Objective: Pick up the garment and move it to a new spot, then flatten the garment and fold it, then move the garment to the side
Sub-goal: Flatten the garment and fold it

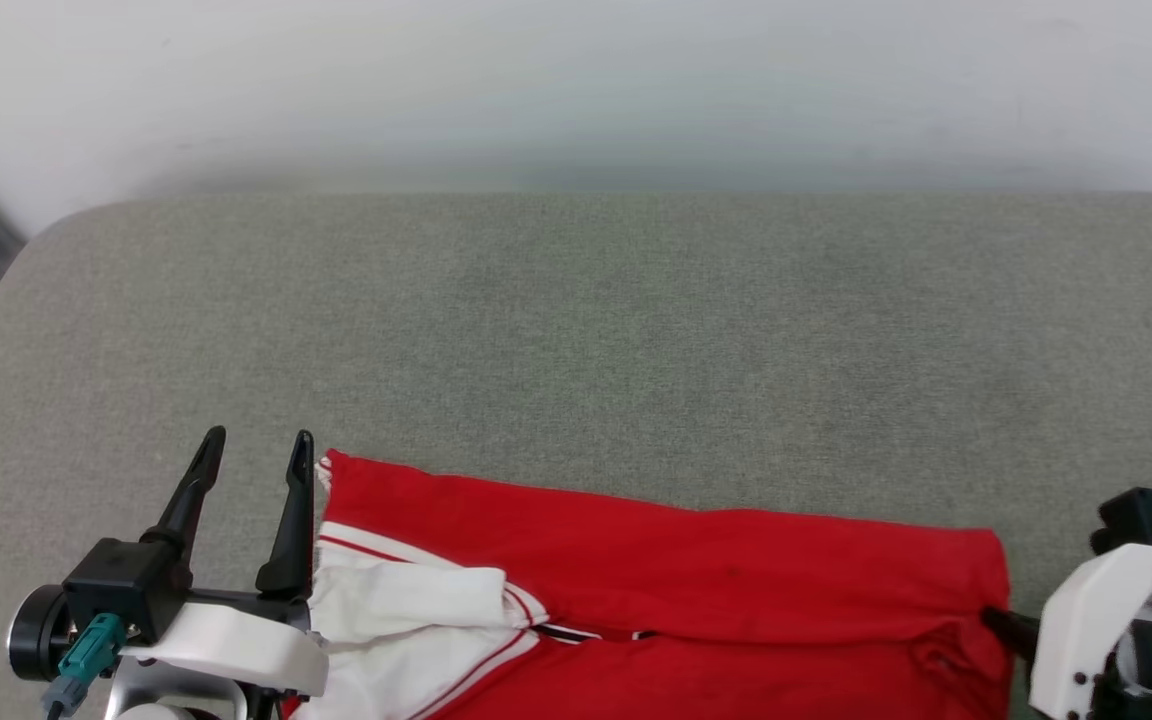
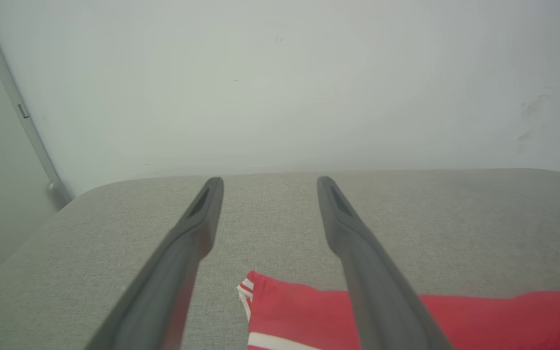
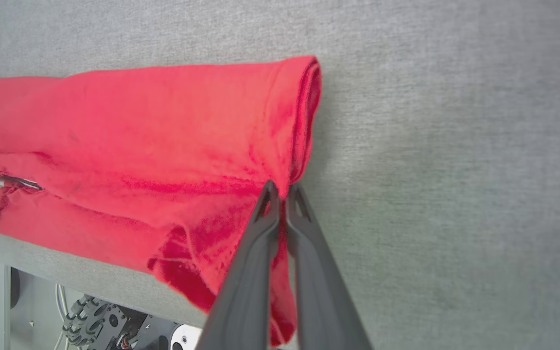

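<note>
Right gripper [image 3: 285, 193] pinches the red jersey shirt with white striped sleeves [image 1: 686, 570].
The shirt lies along the grey fabric-covered platform's [image 1: 576, 320] near edge, its right end clamped between closed fingers. The left gripper [image 1: 256, 445] gapes wide and empty at the sleeve end.

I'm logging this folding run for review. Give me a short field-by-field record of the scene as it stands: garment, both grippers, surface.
garment: red, lying lengthwise along the near edge of the surface
white sleeve: bunched at the garment's left end, red-and-white trim showing
left gripper: open, at the garment's left end, nothing between its fingers
right gripper: shut on the garment's right end, cloth puckered at the pinch
grey padded surface: bare beyond the garment
stage: grasp made on the right side only
</note>
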You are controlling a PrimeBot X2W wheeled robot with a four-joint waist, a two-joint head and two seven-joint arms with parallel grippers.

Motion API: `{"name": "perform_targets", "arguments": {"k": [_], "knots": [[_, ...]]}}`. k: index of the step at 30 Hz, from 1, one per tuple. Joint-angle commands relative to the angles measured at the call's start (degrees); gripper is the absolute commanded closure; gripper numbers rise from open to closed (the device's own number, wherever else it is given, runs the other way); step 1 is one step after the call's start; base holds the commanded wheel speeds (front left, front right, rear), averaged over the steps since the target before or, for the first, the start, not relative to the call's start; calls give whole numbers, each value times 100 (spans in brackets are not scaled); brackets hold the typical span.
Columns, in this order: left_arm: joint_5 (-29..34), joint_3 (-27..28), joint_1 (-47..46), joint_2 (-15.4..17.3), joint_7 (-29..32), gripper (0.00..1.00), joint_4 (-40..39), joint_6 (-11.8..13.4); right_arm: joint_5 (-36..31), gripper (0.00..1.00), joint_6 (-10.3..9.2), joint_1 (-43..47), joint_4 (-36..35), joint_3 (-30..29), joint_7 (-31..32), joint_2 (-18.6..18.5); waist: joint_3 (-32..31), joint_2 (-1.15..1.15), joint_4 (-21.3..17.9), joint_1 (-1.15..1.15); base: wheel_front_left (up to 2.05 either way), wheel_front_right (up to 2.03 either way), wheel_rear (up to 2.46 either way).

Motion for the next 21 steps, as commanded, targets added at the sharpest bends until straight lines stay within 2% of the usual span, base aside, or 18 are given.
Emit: {"name": "perform_targets", "arguments": {"k": [1, 12, 16, 21], "knots": [[7, 12, 57, 28, 7, 0, -15, 20, -26, 100, -4, -58, -12, -87, 26, -77, -55, 0, -49, 0, 0, 0, 0], [61, -33, 168, 92, 70, 0, -113, 119, -236, 100, -4, -99, -349, -1464, 319, -43, -175, 0, -202, 0, 0, 0, 0], [54, -62, 194, 100, 93, 0, -126, 136, 111, 100, -4, -200, -378, -1830, 764, 277, -200, 0, -235, 0, 0, 0, 0], [38, -117, 162, 99, 135, 0, -140, 100, 972, 100, -4, -340, -328, -2105, 1690, 634, -218, 0, -217, 0, 0, 0, 0]]}}
